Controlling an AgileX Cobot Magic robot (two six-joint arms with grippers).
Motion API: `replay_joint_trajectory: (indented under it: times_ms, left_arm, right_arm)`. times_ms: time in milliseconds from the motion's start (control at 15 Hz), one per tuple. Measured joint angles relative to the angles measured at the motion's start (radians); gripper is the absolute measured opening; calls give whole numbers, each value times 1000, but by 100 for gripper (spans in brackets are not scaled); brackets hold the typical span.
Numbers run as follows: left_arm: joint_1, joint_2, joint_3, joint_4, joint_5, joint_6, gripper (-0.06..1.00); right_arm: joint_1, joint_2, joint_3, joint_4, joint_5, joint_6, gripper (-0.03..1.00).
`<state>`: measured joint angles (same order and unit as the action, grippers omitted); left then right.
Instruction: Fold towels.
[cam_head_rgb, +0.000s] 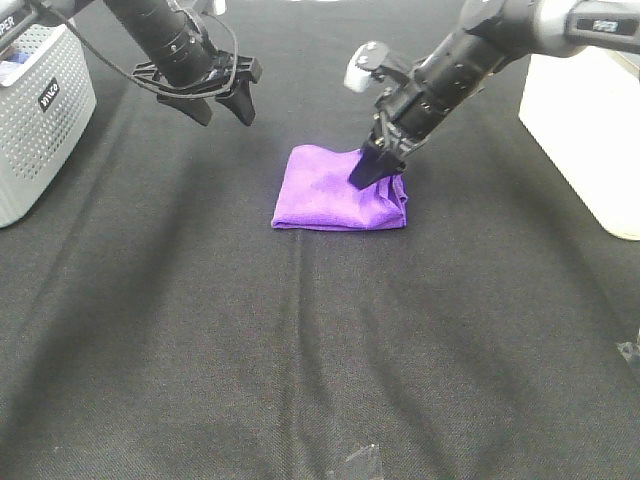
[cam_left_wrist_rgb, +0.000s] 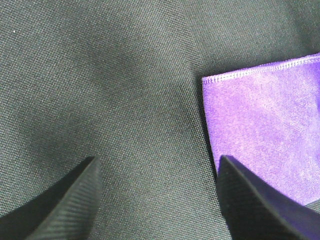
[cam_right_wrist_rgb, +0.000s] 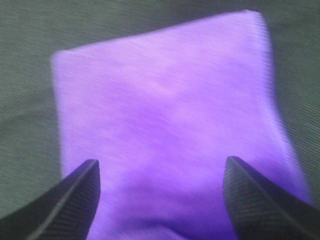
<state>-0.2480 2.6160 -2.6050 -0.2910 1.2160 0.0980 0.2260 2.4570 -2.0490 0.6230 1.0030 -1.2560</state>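
The purple towel (cam_head_rgb: 335, 195) lies folded into a small rectangle in the middle of the black table. My right gripper (cam_head_rgb: 378, 168) is low over its far right part, open, with nothing pinched between its fingers. In the right wrist view the towel (cam_right_wrist_rgb: 165, 110) fills the space ahead of the right gripper (cam_right_wrist_rgb: 161, 161). My left gripper (cam_head_rgb: 225, 100) hangs open above the table, behind and to the left of the towel. The left wrist view shows a stitched corner of the towel (cam_left_wrist_rgb: 265, 125) beside one finger of the left gripper (cam_left_wrist_rgb: 158, 160), which holds nothing.
A white perforated basket (cam_head_rgb: 40, 110) stands at the left edge. A white box (cam_head_rgb: 590, 130) stands at the right edge. Black cloth (cam_head_rgb: 300, 350) covers the table, with a bit of tape (cam_head_rgb: 362, 460) near the front.
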Motion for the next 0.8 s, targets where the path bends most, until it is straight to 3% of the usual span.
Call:
replay_joint_trajectory:
  times_ms: [800]
  left_arm:
    - [0, 0, 0, -14, 0, 9, 63]
  right_arm:
    - [-112, 36, 0, 37, 57, -35, 68]
